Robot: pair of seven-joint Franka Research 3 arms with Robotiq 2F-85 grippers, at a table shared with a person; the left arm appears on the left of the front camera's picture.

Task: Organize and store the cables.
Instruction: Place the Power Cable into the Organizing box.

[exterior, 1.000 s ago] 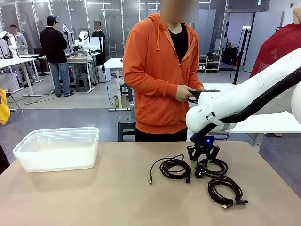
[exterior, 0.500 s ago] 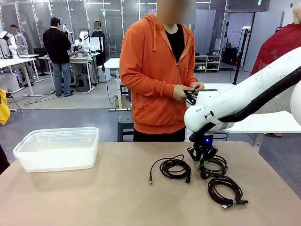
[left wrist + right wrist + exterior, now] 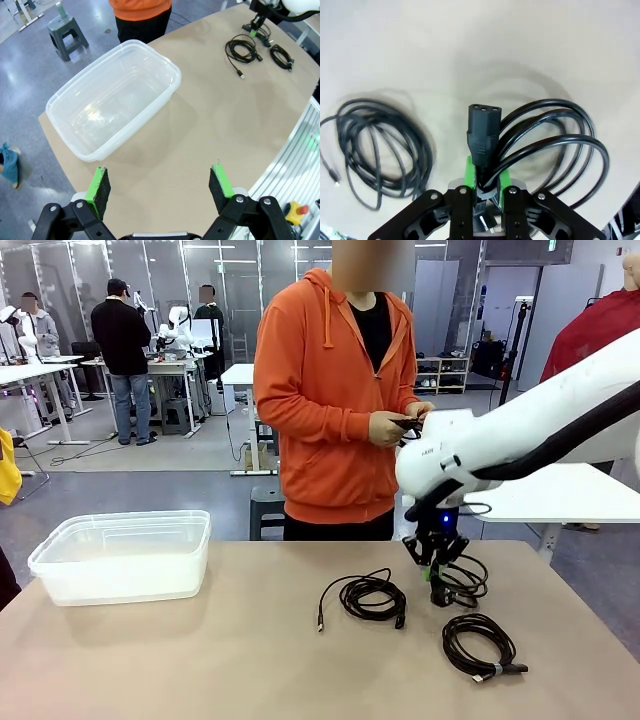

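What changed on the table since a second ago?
The right claw closed on the power cord in the middle and raised it a little. Before, the claw stood open over the cord, which lay on the table. The left coil, the near coil and the plastic tub stayed where they were.

The right arm [image 3: 530, 430] reaches in from the right and slopes down toward the middle, its wrist pointing straight down. The right gripper [image 3: 436, 552] hangs low beneath it, green pads [image 3: 468, 170] pinched close on a cable [image 3: 481, 131]. The left gripper [image 3: 160, 177] is held high, looking down at a slant, jaws spread wide.
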